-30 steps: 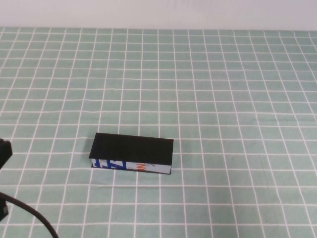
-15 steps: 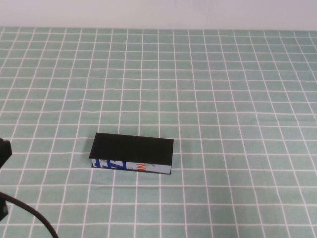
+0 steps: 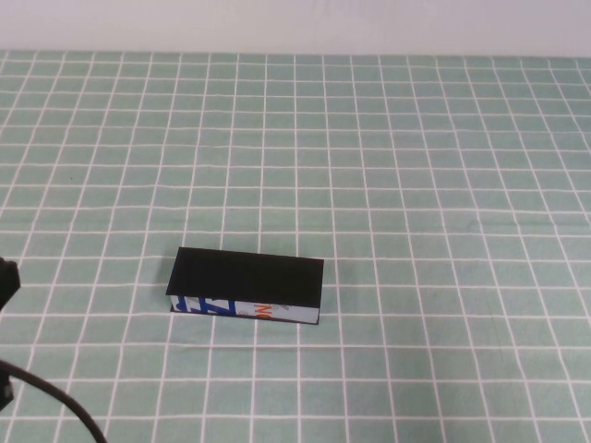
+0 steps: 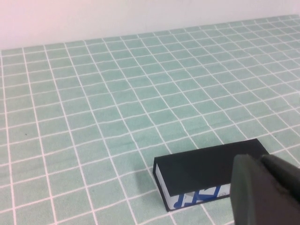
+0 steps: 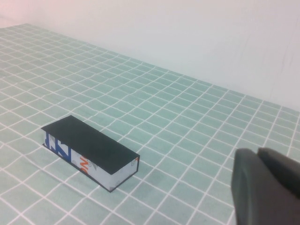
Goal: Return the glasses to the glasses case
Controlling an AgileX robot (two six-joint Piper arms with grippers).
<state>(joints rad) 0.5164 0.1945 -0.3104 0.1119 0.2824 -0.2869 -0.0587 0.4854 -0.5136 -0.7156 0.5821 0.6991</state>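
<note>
The glasses case (image 3: 247, 277) lies shut on the green checked cloth, left of the middle, black lid up and its white front with blue and orange print facing me. It also shows in the left wrist view (image 4: 206, 168) and the right wrist view (image 5: 89, 147). The glasses are not in view. My left gripper (image 4: 261, 160) is shut and empty, hovering to the left of the case. My right gripper (image 5: 258, 153) is shut and empty, well to the right of the case and apart from it.
The green checked cloth (image 3: 416, 185) covers the whole table up to a pale wall at the back. A dark part of my left arm with a cable (image 3: 6, 281) shows at the left edge of the high view.
The dark part of my left arm at the left edge has slipped slightly further out of the high view. The case has not moved.
</note>
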